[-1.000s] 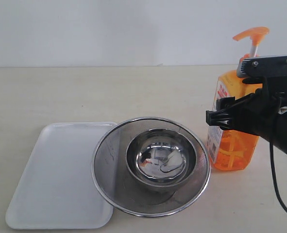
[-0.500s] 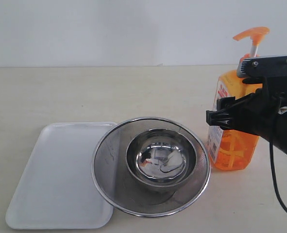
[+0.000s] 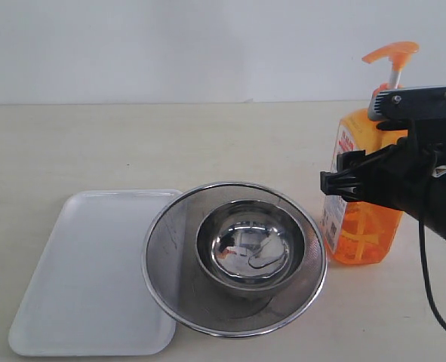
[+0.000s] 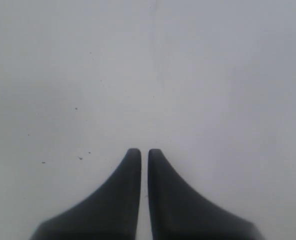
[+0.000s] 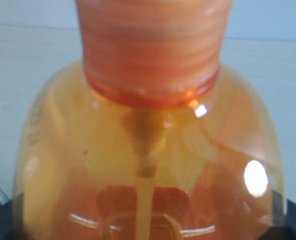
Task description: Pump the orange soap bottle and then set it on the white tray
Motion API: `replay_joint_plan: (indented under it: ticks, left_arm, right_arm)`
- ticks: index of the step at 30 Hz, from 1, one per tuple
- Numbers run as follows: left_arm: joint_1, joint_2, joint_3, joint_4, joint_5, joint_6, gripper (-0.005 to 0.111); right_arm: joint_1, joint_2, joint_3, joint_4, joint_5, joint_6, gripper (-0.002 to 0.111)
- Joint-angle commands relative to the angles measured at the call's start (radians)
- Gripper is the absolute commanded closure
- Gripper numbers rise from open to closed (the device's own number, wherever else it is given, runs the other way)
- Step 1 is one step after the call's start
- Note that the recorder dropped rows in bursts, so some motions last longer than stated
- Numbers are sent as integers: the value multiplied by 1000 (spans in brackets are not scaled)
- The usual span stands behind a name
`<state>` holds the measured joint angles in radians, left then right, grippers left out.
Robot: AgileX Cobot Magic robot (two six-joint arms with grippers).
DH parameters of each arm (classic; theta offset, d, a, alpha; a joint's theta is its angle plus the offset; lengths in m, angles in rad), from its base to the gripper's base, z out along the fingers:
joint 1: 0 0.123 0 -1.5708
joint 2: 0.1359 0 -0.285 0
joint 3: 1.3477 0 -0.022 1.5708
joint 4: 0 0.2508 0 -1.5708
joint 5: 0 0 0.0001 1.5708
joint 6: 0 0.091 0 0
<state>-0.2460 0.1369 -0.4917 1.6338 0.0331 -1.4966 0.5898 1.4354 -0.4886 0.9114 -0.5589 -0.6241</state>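
The orange soap bottle [image 3: 362,234] stands upright on the table at the right, its orange pump head [image 3: 392,53] raised on a white stem. My right gripper [image 3: 349,179] reaches in from the right and is shut on the bottle's body just below the shoulder. One black finger crosses the front of the label. In the right wrist view the bottle [image 5: 148,125] fills the frame between the dark jaw edges. The white tray [image 3: 87,271] lies flat at the front left with nothing on it. My left gripper [image 4: 144,152] is shut over a plain pale surface, holding nothing.
A round steel mesh strainer [image 3: 170,241] with a steel bowl [image 3: 250,245] in it sits between the tray and the bottle, overlapping the tray's right edge. A white wall stands behind the beige table.
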Motion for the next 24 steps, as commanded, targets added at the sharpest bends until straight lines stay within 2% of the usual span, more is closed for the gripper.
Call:
replay_joint_plan:
  ticks: [1, 6, 17, 24]
  left_arm:
    - [47, -7, 31, -9, -39, -55, 102]
    - [95, -7, 69, -9, -49, -121, 102]
    - [221, -41, 150, 0, -194, -123, 102]
    - [246, -83, 213, 2, -240, -123, 102]
  right_arm:
    - [-3, -7, -13, -17, -58, -2, 109]
    - [-3, -7, -13, -17, -58, -2, 109]
    - [-3, -7, -13, -17, -58, -2, 109]
    - [-3, -7, -13, -15, -61, -2, 109]
